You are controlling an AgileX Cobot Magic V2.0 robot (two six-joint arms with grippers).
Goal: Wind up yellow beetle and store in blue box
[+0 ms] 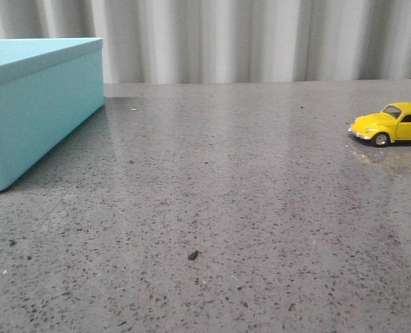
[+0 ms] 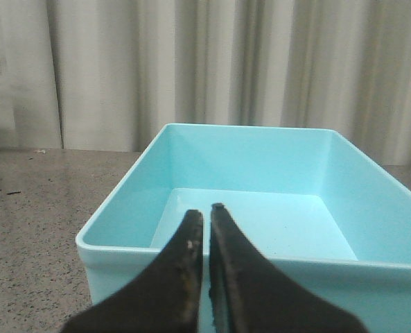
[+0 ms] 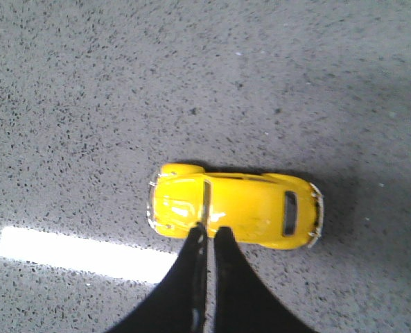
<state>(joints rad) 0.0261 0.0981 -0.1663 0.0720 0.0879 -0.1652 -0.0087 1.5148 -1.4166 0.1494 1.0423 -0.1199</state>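
Grey speckled stone-look tabletop [image 1: 226,208], glossy, with faint reflections and a bright light streak [image 3: 80,253]. Small dark fleck [image 1: 193,255] near front edge. Pale pleated curtain [image 1: 260,38] across the entire rear.

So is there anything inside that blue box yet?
No. The left wrist view looks into the open blue box and shows a bare floor. Only the near middle is hidden, behind the left gripper. The yellow beetle stands on the table.
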